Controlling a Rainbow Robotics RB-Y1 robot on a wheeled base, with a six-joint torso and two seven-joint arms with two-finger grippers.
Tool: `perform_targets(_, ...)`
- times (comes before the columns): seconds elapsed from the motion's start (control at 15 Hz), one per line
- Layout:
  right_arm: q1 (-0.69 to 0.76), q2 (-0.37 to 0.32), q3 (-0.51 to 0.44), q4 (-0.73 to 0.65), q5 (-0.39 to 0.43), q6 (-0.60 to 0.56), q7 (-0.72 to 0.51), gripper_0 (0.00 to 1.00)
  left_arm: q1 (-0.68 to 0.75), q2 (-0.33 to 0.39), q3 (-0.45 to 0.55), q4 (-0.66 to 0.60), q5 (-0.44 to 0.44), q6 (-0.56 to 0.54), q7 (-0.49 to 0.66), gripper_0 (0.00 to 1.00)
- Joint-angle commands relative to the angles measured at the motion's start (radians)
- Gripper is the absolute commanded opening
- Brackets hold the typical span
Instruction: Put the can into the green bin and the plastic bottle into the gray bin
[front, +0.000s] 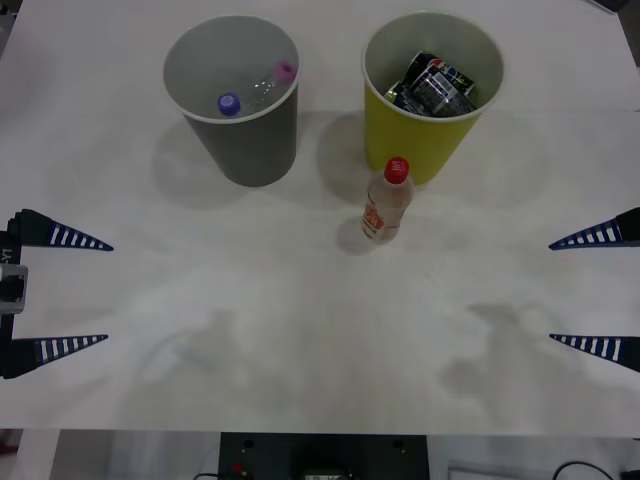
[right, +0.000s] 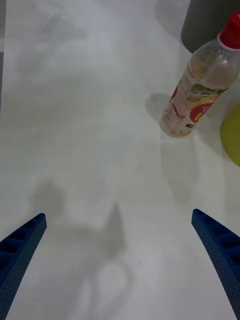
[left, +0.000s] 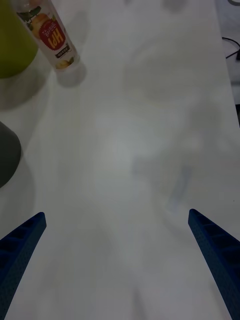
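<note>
The plastic bottle (front: 387, 203) with its red cap stands upright on the white table, just in front of the green bin (front: 425, 142). Dark crushed cans (front: 435, 85) lie inside that bin. To its left stands the gray bin (front: 252, 150), holding two clear bottles with purple and pink caps. My left gripper (front: 108, 293) is open at the table's left edge, and my right gripper (front: 550, 292) is open at the right edge; both are empty and far from the bottle. The right wrist view has the bottle (right: 197, 95) between the gray bin (right: 210, 22) and the green bin (right: 232, 135). The left wrist view catches the bottle (left: 52, 37) too.
The white table (front: 300, 350) stretches wide and bare between the two grippers and in front of the bottle. A dark base part (front: 320, 455) sits below the table's near edge.
</note>
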Motion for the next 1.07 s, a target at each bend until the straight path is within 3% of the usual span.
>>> perform_targets(0.07,0.0,0.0,0.0,0.0,0.0,0.0,0.0,1.0,0.0,0.0,0.0,0.0,0.0,0.0,0.0,0.98)
perform_targets(0.27,0.011,0.042,0.009,0.008,-0.042,-0.001,-0.002,1.0,0.0,0.0,0.0,0.0,0.0,0.0,0.0,0.98)
perform_targets(0.67,0.01,0.019,-0.008,-0.051,-0.043,0.051,-0.02,1.0,0.0,0.0,0.0,0.0,0.0,0.0,0.0,0.98)
perform_targets(0.87,0.011,-0.013,0.021,-0.088,-0.042,0.104,-0.111,1.0,0.0,0.0,0.0,0.0,0.0,0.0,0.0,0.98)
perform_targets(1.07,0.02,-0.074,0.101,-0.124,-0.042,0.245,-0.187,1.0,0.0,0.0,0.0,0.0,0.0,0.0,0.0,0.98)
